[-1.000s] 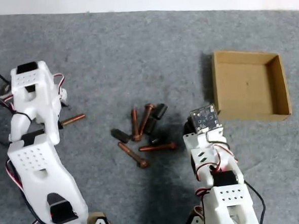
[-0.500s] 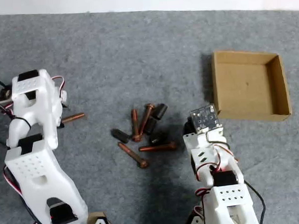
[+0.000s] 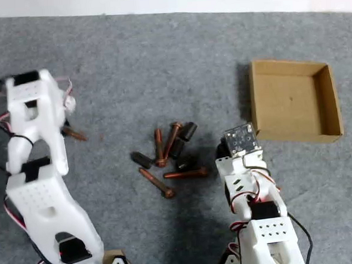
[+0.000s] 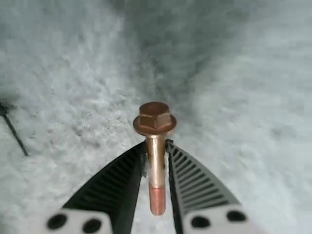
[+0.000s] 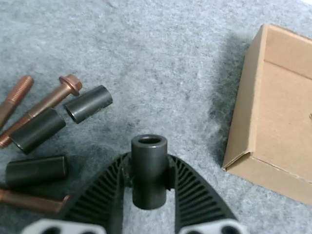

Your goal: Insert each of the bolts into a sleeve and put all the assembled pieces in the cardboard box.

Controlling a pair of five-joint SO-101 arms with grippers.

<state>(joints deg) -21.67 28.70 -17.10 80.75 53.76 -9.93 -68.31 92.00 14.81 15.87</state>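
Insertion seems in hand: left gripper (image 4: pixel 156 145) clamps a copper bolt (image 4: pixel 155 122) at far left, right gripper (image 5: pixel 148 158) clamps a black sleeve (image 5: pixel 148 173) near the cardboard box (image 3: pixel 296 138). Next, bolt and bore must align.

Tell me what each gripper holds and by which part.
The left gripper holds a copper bolt by its shank, head clear of the jaws. The right gripper holds a black sleeve by its sides, open end outward.
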